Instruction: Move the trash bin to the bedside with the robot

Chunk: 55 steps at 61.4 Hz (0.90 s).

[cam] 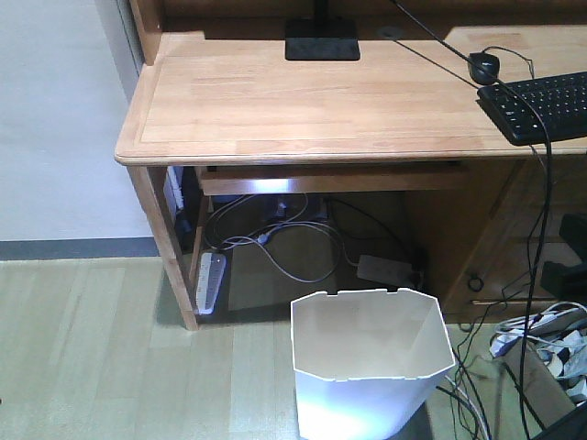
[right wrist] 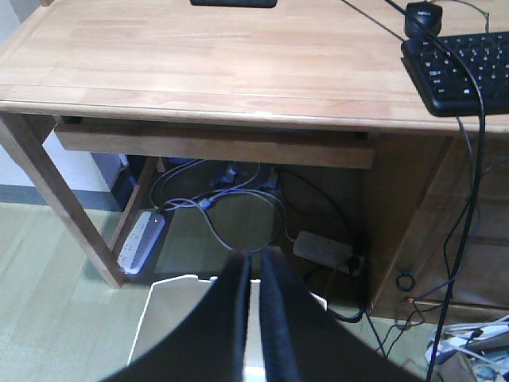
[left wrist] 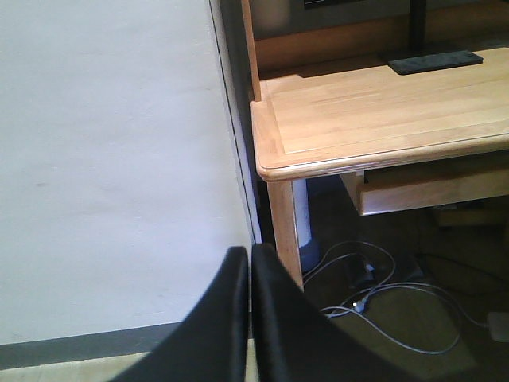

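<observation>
Left fingers (left wrist: 223, 322), right fingers (right wrist: 229, 322) seemingly together

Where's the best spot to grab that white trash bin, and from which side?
Probably the near rim of the trash bin, from above, pinching the wall inside and out: it stands upright and open-topped, and its body looks too wide to span.

Looks like a home study or office corner. Evidence:
- Light wooden desk (cam: 321, 101) with a pull-out tray (right wrist: 215, 147) under the top.
- Black keyboard (cam: 541, 105) and a flat black stand base (cam: 321, 41) sit on the desk.
- Under the desk there's a white power strip (cam: 210, 282) on the floor, loose grey cables (cam: 293, 247) and a small adapter box (cam: 385, 268).
- Pale wood-look floor (cam: 83, 357), and a plain white wall (cam: 55, 110) with grey skirting (cam: 73, 247).
- White trash bin (cam: 371, 353) stands on the floor just in front of the desk.
- More tangled cords (cam: 537, 325) lie at the right.
</observation>
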Tool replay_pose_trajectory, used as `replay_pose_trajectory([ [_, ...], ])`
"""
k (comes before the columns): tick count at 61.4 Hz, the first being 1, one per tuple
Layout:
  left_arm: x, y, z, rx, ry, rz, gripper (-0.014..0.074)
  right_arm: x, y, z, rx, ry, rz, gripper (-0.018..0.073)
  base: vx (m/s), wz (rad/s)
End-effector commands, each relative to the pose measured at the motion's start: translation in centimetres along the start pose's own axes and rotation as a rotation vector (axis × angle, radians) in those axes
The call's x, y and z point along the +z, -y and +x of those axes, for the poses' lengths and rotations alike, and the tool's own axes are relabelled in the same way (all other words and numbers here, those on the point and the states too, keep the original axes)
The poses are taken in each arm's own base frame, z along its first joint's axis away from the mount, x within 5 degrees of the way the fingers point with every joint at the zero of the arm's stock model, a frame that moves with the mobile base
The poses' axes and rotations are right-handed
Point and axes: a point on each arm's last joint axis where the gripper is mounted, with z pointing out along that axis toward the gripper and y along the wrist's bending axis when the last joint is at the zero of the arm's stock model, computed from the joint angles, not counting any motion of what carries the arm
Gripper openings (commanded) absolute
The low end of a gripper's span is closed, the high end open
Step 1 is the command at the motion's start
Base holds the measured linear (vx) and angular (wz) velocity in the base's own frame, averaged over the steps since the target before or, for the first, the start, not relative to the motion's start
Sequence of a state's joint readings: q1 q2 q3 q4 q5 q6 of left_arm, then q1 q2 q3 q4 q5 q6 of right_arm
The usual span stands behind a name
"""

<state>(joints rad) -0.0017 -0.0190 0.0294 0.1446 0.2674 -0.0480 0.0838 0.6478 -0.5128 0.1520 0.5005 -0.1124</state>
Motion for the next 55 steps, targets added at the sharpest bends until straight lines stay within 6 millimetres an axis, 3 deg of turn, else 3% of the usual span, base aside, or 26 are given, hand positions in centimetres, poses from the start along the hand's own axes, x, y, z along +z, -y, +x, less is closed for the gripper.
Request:
replay_pose_trajectory([
  [1,0.2,0.2,0.2,-0.010,0.054,0.013,-0.0006,-0.4,0.1,-1.4,-0.009,0.073,0.013,0.0092,0.00,0.00],
  [23,0.2,0.2,0.2,-0.010,0.054,0.013,-0.0006,-0.3,0.1,-1.1,0.004,0.039,0.012,0.0459,0.00,0.00],
  [30,0.2,0.2,0.2,-0.010,0.054,0.013,-0.0006,-0.3,0.1,-1.0,0.037,0.032,0.010,0.0538,0.00,0.00],
  [42,0.2,0.2,0.2,-0.010,0.054,0.013,-0.0006,0.4,0.4,-2.3,0.041,-0.047,0.048,0.0556,0.00,0.00],
  [55,0.2,0.2,0.2,-0.010,0.054,0.013,-0.0006,4.3,1.2,-6.4,0.027,-0.211,0.112,0.0556,0.00,0.00],
])
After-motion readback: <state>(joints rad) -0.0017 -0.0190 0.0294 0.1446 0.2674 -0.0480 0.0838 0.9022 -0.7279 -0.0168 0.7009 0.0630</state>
